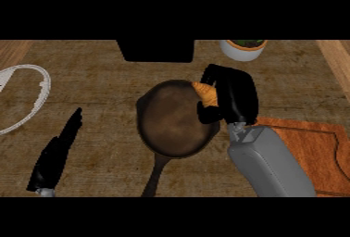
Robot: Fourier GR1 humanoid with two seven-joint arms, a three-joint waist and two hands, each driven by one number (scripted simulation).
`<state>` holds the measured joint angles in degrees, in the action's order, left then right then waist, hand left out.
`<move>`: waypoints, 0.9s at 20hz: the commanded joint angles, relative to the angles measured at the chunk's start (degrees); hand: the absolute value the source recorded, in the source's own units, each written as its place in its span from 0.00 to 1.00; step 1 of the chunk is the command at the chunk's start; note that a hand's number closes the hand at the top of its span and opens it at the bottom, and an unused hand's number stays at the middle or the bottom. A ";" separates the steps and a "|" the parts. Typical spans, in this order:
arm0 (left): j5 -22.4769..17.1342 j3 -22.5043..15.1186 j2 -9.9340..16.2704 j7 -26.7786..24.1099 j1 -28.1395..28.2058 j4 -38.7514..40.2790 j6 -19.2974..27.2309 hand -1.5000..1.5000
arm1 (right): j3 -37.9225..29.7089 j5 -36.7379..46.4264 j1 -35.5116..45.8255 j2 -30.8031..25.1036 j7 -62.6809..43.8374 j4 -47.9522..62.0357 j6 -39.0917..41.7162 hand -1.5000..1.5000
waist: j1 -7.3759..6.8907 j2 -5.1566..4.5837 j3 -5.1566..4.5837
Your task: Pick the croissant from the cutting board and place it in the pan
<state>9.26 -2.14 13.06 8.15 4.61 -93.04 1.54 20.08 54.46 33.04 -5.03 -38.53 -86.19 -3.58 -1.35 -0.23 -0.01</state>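
head view looks steeply down on the wooden counter [89, 92]. right hand [232, 95] is curled round the croissant [205, 94], fingers and thumb closed on it, over the upper right rim of the dark pan [174, 125]; whether the croissant touches the pan is hard to tell. cutting board [318, 152] lies to the right, partly under the grey forearm. left hand [58, 150] shows at lower left, fingers straight, holding nothing. a white plate [34, 99] sits at the left edge, a white plant pot at the top.
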 commanded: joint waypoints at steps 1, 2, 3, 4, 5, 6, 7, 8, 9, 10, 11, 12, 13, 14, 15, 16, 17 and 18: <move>-0.75 1.90 1.99 1.57 -2.86 0.12 -1.62 0.50 | -3.29 -4.05 10.24 4.78 2.01 15.27 -3.22 1.00 | -0.76 -0.32 0.02; -0.54 0.80 0.67 -0.85 -1.51 1.29 -1.56 0.50 | -0.71 -4.87 9.70 4.83 2.93 18.70 -7.98 1.00 | -0.67 -0.27 0.01; 0.20 0.12 0.01 1.66 -2.74 1.08 -0.97 0.50 | -3.16 -5.32 9.50 4.87 7.57 23.46 -8.41 1.00 | -0.49 -0.36 0.03; 0.44 -0.08 -1.37 2.55 -3.22 0.22 0.36 0.50 | -3.18 -6.32 12.11 4.91 6.85 26.88 -9.61 1.00 | -0.53 -0.28 0.03; 0.66 0.31 -0.59 -1.14 0.25 1.01 -0.26 0.50 | -0.89 -7.25 12.89 4.93 5.66 28.28 -9.50 1.00 | -0.42 -0.12 0.00; 0.33 0.09 -0.55 -1.55 -3.80 4.14 -1.11 0.50 | 0.62 -9.04 15.26 4.95 4.45 33.15 -11.81 1.00 | -1.81 -0.73 -0.01; 0.98 -0.33 -0.63 0.90 -3.06 0.59 -0.50 0.50 | 0.83 -9.04 15.53 4.97 6.44 36.83 -12.86 1.00 | -1.58 -0.50 0.03; 1.07 -0.93 -1.57 0.55 -3.22 1.46 -0.32 0.50 | 0.93 -10.42 18.28 4.98 7.58 40.15 -13.11 1.00 | -1.70 -0.56 0.02; 1.56 -0.58 -0.94 -0.50 -3.55 3.39 -0.56 0.50 | 4.83 -12.10 17.70 4.99 6.32 40.78 -12.97 1.00 | -1.86 -0.57 0.00; 0.45 0.37 -0.19 1.42 -4.21 1.20 -1.26 0.50 | 2.89 -13.00 19.11 5.00 9.34 45.01 -13.60 1.00 | -2.10 -0.65 0.03; 0.96 -0.71 -0.94 -1.42 -3.10 2.78 -1.20 0.50 | 7.24 -13.03 16.41 5.01 9.71 45.61 -14.82 1.00 | -3.10 -0.93 0.01; 0.52 -0.68 -1.12 0.56 -2.94 1.47 -1.24 0.50 | 4.75 -13.09 19.34 5.01 12.25 48.56 -9.50 1.00 | -3.07 -0.99 0.03; 0.97 -1.13 -0.91 1.53 -5.37 1.40 -1.61 0.50 | 4.42 -19.71 18.24 5.02 13.28 48.48 -11.26 1.00 | -4.02 -1.31 0.09; 1.60 -2.40 -1.25 -0.30 -3.05 0.88 -1.69 0.50 | 1.33 -24.97 18.17 5.02 10.89 46.66 -11.01 1.00 | -4.72 -1.29 0.11; -0.16 -0.83 -0.16 1.64 -5.53 1.15 -3.09 0.50 | -1.00 -28.95 15.52 5.02 10.06 44.80 -13.20 1.00 | -4.84 -1.52 0.20; 1.67 -2.54 -2.36 0.88 -6.35 3.02 -1.18 0.50 | -0.78 -31.35 15.61 5.02 10.16 46.36 -13.35 0.00 | -4.77 -1.75 0.16; 0.57 -0.87 -0.60 -1.42 -6.46 3.75 -2.52 0.50 | -0.59 -33.88 16.44 5.03 9.21 47.58 -12.87 0.00 | -5.27 -1.70 0.10; 1.09 -1.05 -0.47 -0.72 -5.32 1.94 -2.07 0.50 | -1.56 -36.36 15.71 5.03 11.67 48.10 -13.68 0.00 | -4.86 -1.36 0.15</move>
<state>10.14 -3.29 12.18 8.14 -0.37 -90.87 -0.27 20.52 27.65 49.32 -0.06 -28.39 -40.80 -16.13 -5.60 -1.57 0.10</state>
